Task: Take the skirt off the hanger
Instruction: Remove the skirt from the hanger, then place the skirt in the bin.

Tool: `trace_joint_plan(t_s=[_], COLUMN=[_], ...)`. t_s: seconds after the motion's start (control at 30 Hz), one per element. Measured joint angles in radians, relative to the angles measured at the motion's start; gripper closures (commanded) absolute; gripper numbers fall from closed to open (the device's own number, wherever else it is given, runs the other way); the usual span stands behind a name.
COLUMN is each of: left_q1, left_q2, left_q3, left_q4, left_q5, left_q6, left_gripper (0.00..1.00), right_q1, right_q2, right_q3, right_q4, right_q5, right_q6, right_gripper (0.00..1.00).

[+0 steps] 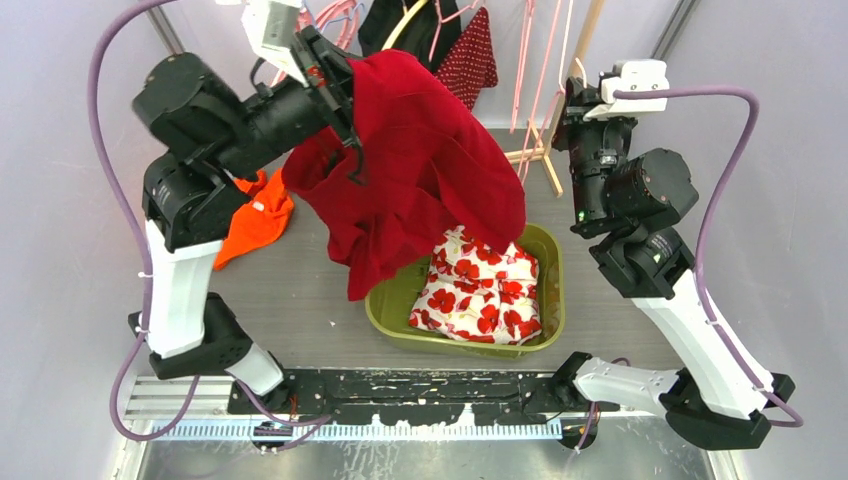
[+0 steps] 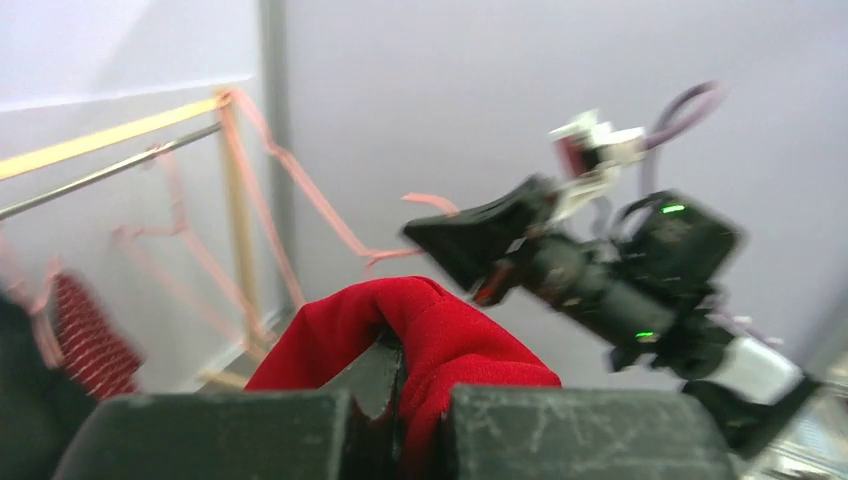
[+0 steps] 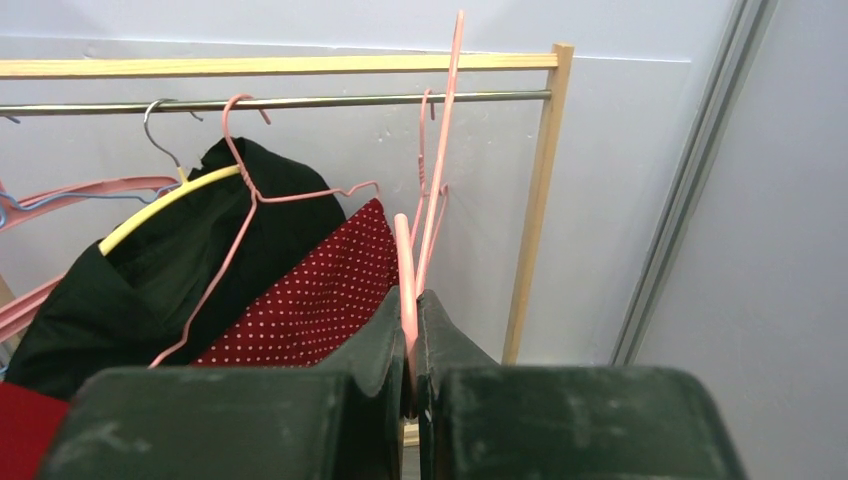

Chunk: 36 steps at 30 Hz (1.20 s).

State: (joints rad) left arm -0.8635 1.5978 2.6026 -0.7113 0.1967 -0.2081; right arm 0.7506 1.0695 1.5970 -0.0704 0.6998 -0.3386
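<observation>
Up behind the left rear corner of the green tub, the left gripper is clamped tight on one end of the red skirt. A fold of the cloth bulges up between its fingers. From that pinch the skirt hangs long and loose, its length running down and across toward the tub. Its free end points downward and, seen from above, covers the tub's left rear rim; I can't tell whether it touches the rim.

Behind the tub's right rear corner, the right gripper is closed on a pink hanger, well apart from the skirt. The hanger stands upright, its wire rising past the rail at the back. A black garment and a dotted red garment hang on that rail. A flowered cloth lies inside the tub, and an orange cloth sits on the table to the tub's left.
</observation>
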Motion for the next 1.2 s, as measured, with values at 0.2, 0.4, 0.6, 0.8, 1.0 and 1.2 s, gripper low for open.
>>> trace_joint_plan(t_s=[0.2,0.4,0.6,0.8,1.0,1.2], left_q1=[0.000,0.000,0.000,0.000,0.000,0.002], left_q2=[-0.006,0.029,0.049,0.046,-0.009,-0.091], left_q3=[0.000,0.000,-0.009,-0.072,-0.340,-0.743], left_q4=[0.157,0.171,0.138,0.120,0.066,0.036], left_q5=[0.202,0.253,0.243,0.222,0.126,0.008], left_q6=[-0.124,-0.150,-0.119,-0.077,0.008,0.061], left_gripper=[1.00,1.00,1.00,1.00,1.00,1.00], right_q1=[0.000,0.000,-0.005,-0.006,-0.008,-0.008], right_q2=[-0.010,-0.012,-0.019,-0.020,-0.039,-0.050], right_q3=[-0.010,-0.014,-0.019,-0.026,-0.041,-0.047], right_q4=[0.018,0.025,0.026,0.035,0.036,0.039], right_q5=[0.017,0.021,0.022,0.022,0.029,0.037], right_q6=[-0.003,-0.012,-0.023,-0.026,-0.028,-0.029], right_gripper=[0.99,0.99,0.99,0.99,0.99,0.99])
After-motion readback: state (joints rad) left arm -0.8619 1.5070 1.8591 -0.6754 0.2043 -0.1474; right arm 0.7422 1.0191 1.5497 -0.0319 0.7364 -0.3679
